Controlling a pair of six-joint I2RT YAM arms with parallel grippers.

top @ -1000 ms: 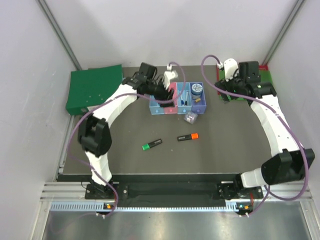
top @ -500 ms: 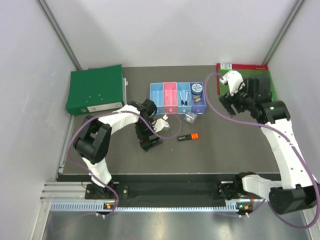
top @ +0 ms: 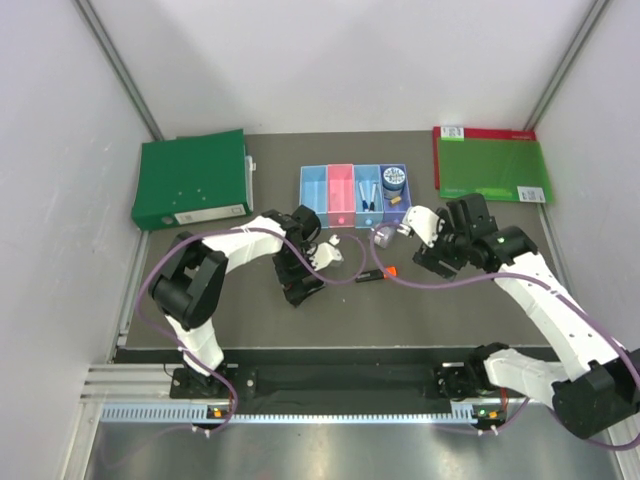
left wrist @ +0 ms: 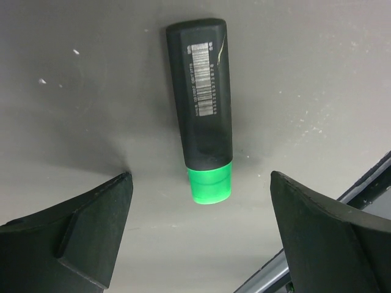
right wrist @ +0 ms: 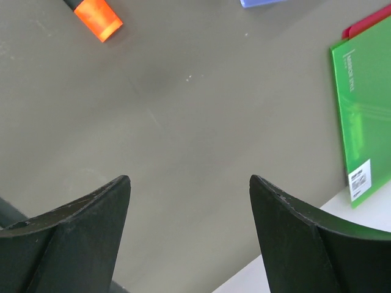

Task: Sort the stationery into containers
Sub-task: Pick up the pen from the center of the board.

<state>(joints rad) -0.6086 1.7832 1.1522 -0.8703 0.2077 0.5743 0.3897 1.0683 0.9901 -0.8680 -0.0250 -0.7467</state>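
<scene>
Grey table (top: 400, 320) holds two highlighters (left wrist: 201, 110), trays (top: 313, 205), clip box (top: 381, 236), folders (top: 192, 178).

White-and-black arms (top: 243, 237), purple cables (top: 143, 290)

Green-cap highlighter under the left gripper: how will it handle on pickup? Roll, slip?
The green-cap highlighter looks like rigid plastic, so probably stiff and light. Its barrel seems flattish and lies flat on the table, so rolling looks unlikely. The smooth black shell may slip a little; pinching the barrel, not the cap, seems safer.
</scene>
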